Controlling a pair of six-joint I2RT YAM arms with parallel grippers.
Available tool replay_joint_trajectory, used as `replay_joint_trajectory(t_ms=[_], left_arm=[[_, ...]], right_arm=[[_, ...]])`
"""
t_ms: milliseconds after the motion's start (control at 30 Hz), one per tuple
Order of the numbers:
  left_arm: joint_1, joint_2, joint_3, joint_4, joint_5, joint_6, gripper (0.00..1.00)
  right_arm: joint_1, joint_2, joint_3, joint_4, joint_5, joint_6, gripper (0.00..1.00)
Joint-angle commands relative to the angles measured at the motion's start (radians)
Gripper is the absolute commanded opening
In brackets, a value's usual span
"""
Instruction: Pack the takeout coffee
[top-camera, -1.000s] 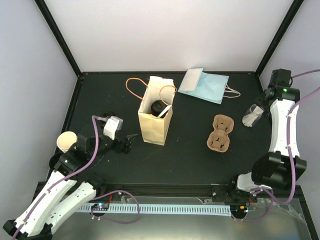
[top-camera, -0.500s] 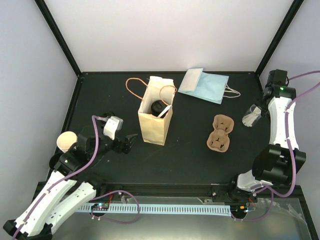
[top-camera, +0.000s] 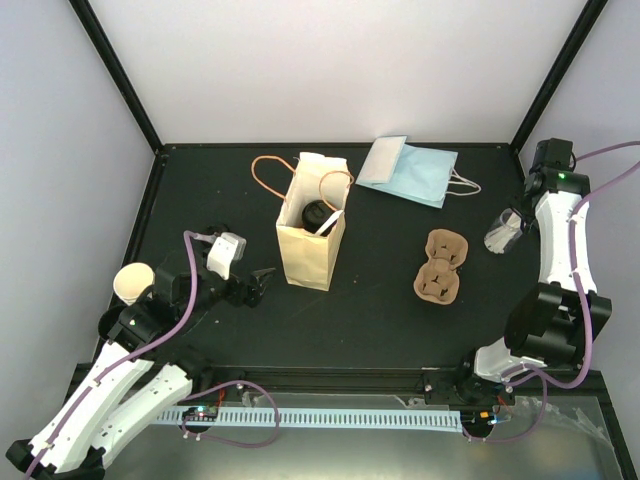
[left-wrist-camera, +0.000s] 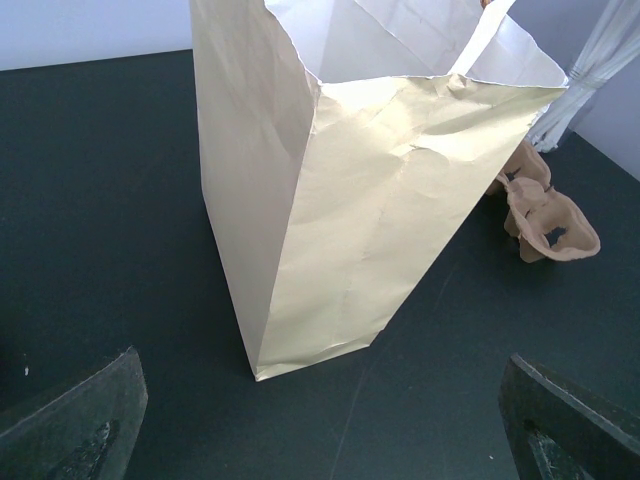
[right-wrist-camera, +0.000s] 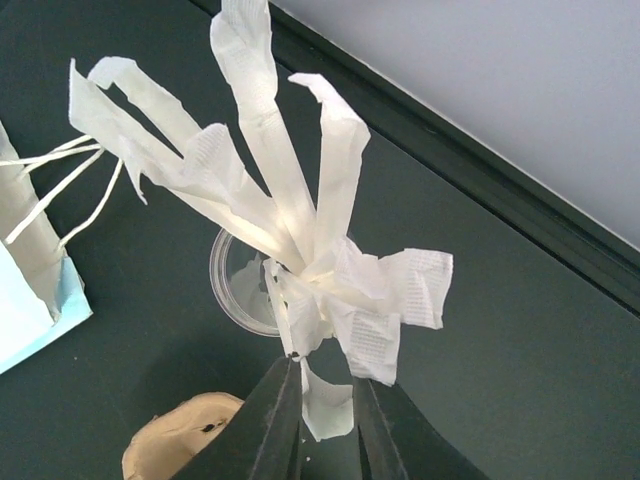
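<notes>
At the near left of the table (top-camera: 380, 320), the left pincer (top-camera: 258, 286) is fully released, holds nothing and faces the tan paper bag (top-camera: 305, 255) from just beside it. Toward the middle, the bag stands upright and open, and the takeout coffee (top-camera: 318, 215) sits inside it. The cup's long axis is roughly vertical, with the black lid pointing up at the bag mouth; any slight lean cannot be judged. By the right edge, the right pincer (right-wrist-camera: 325, 372) is clenched on one of the white paper strips (right-wrist-camera: 300, 230) standing in a clear cup (top-camera: 500, 235). Judged from this layout, the cup-loading step is complete and an accessory pick is in hand. The next move requires a straight upward draw, so that the strip clears the clear cup without tipping it. A leftward transfer to the bag mouth follows.
</notes>
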Motion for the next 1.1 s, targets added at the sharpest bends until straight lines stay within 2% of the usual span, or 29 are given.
replay_joint_trajectory(t_ms=[0,467,833,1067], left_arm=[[0.004,-0.006,0.000,0.016,-0.006,0.015,0.99],[0.005,-0.004,0.001,0.016,-0.006,0.015,0.99],[0.004,-0.010,0.000,0.016,-0.007,0.013,0.99],[0.004,-0.003,0.001,0.018,0.001,0.017,0.99]], right_arm=[[-0.006,0.009,-0.002,0.009,0.002,0.010,0.17],[-0.006,-0.017,0.021,-0.021,-0.054,-0.003,0.03],[-0.006,-0.079,0.113,-0.100,-0.086,-0.003,0.02],[-0.006,-0.127,0.161,-0.145,-0.174,-0.005,0.02]])
